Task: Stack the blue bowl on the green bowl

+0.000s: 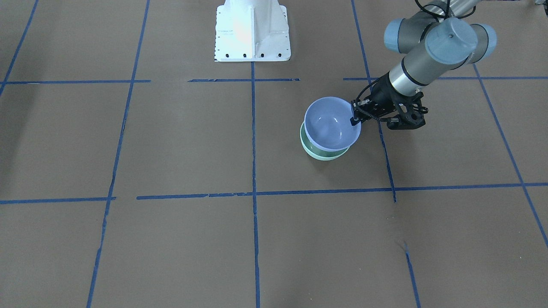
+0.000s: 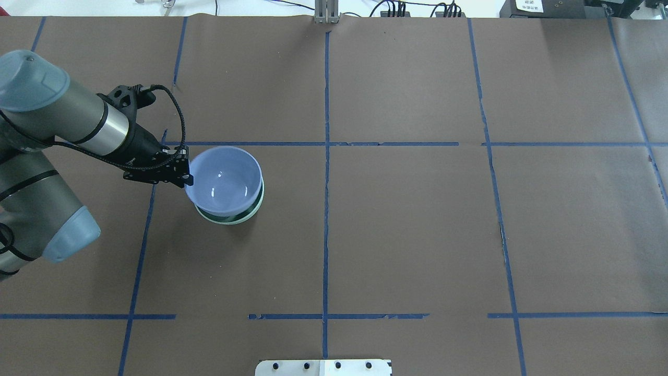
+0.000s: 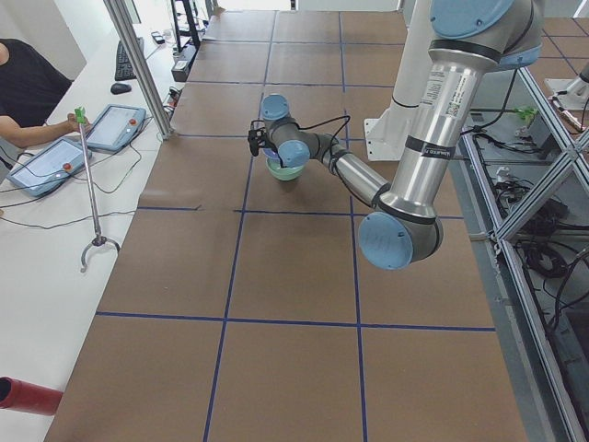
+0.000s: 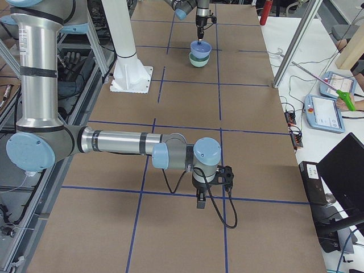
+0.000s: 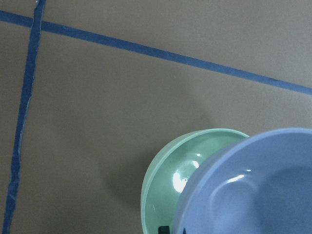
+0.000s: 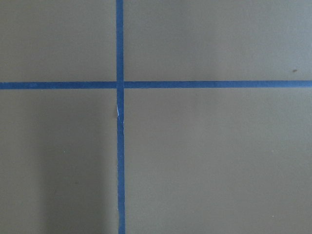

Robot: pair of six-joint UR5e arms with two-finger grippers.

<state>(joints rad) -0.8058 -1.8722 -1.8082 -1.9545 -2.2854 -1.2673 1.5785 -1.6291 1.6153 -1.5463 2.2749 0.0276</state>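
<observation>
The blue bowl (image 1: pixel 332 124) hangs tilted over the green bowl (image 1: pixel 323 153), shifted a little off its centre. The green bowl stands on the brown table, and only its rim shows beneath in the overhead view (image 2: pixel 229 218). My left gripper (image 1: pixel 354 119) is shut on the blue bowl's rim, on the side towards my left arm (image 2: pixel 187 177). The left wrist view shows the blue bowl (image 5: pixel 253 190) above the green bowl's inside (image 5: pixel 170 180). I cannot tell whether the bowls touch. My right gripper (image 4: pixel 200 200) shows only in the exterior right view, high over the table far from the bowls. Whether it is open or shut I cannot tell.
The white robot base (image 1: pixel 252 32) stands at the table's robot-side edge. Blue tape lines (image 2: pixel 326 209) divide the brown table into squares. An operator's bench with tablets (image 3: pixel 55 161) and a grabber stick (image 3: pixel 92 184) runs along the far side.
</observation>
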